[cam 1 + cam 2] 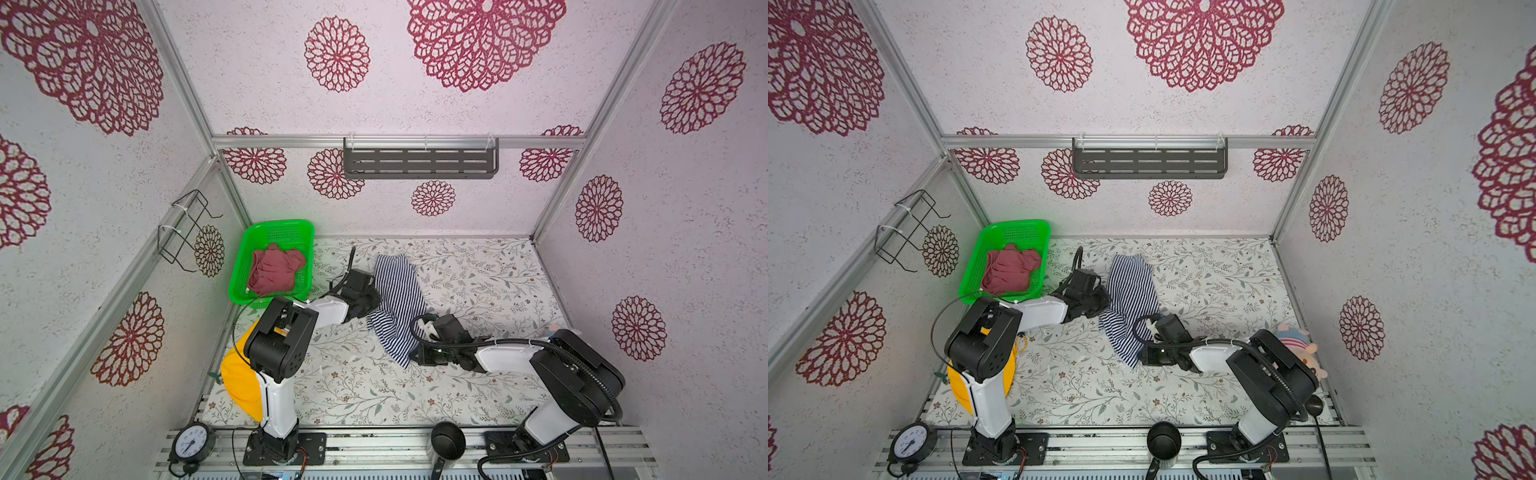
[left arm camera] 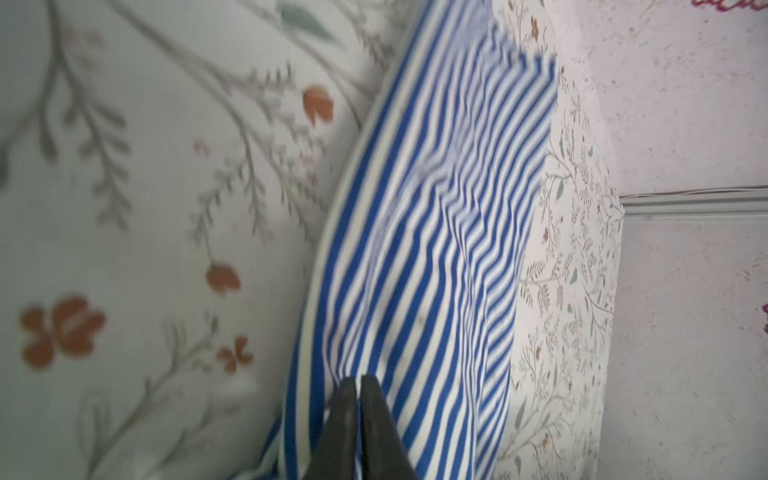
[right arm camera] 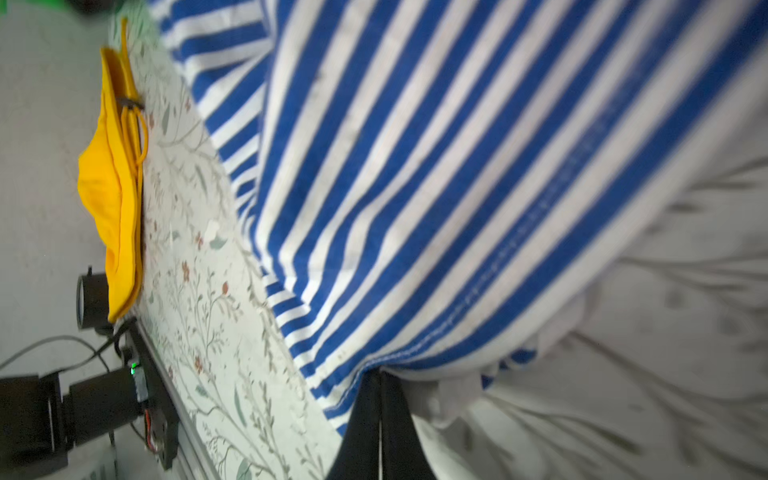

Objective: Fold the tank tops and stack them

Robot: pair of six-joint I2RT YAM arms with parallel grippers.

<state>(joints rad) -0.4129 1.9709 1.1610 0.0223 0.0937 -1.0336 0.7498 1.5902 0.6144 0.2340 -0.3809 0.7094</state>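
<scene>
i have the striped tank top (image 1: pixel 397 299) lifted off the middle of the table (image 1: pixel 490 282), strung between both grippers. the left gripper (image 2: pixel 359 379) is pinched tight on the top's white-bound edge. the right gripper (image 3: pixel 380 374) is closed on the stitched hem, and the cloth puckers at its tips. the far end of the top trails onto the table towards the back wall. the near corner hangs down to the surface beside the right wrist.

to the right of the top the floral surface runs open to the side wall, and a wide strip lies open along the near edge. the left is tighter. the green basket (image 1: pixel 274 225) sits in the far left corner, and the left arm (image 1: pixel 282 328) lies just beside its near rim. the red tank top (image 1: pixel 276 270) is crumpled inside the basket. the yellow hat (image 1: pixel 239 382) sits at the table's left near edge, partly behind that arm.

in both top views the wrists cover the fingertips, so only the wrist cameras show the grips, and both are blurred. i cannot make out straps or neckline on the red top. a plush toy (image 1: pixel 1300 345) peeks out behind the right arm (image 1: pixel 1271 374) in a top view.
</scene>
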